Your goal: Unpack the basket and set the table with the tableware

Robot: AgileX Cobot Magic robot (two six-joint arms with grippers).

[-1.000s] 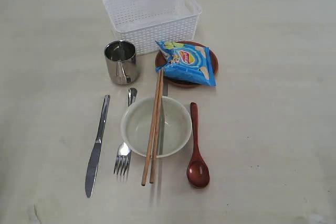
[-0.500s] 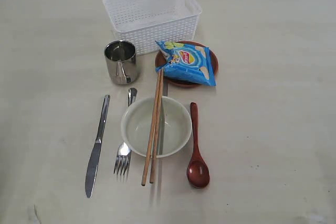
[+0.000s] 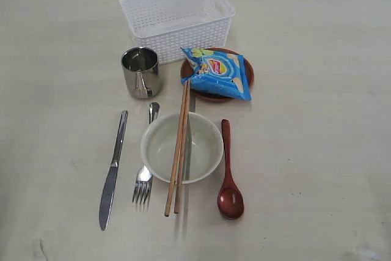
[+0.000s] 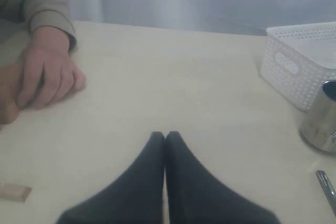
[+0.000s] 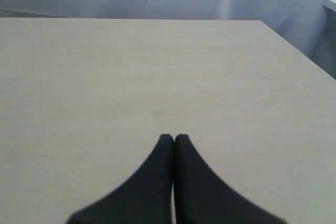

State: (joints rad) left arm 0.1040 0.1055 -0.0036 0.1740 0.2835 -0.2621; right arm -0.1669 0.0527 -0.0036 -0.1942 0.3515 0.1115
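The white basket (image 3: pixel 177 19) stands empty at the back of the table (image 3: pixel 317 139). In front of it are the steel cup (image 3: pixel 140 72) and the brown plate (image 3: pixel 245 77) under a blue chip bag (image 3: pixel 217 73). The cream bowl (image 3: pixel 160 148) carries two chopsticks (image 3: pixel 178 151) across it. The knife (image 3: pixel 113 170) and fork (image 3: pixel 145 163) lie to its left, the wooden spoon (image 3: pixel 229 175) to its right. Neither arm shows in the exterior view. My left gripper (image 4: pixel 165 136) is shut and empty, with the basket (image 4: pixel 299 66) and cup (image 4: pixel 321 124) off to one side. My right gripper (image 5: pixel 174 138) is shut over bare table.
A person's hand (image 4: pixel 44 80) in a beige sleeve rests on the table in the left wrist view. A small tan block (image 4: pixel 14 192) lies near it. The table's far edge (image 5: pixel 157 19) and a pale curtain show in the right wrist view.
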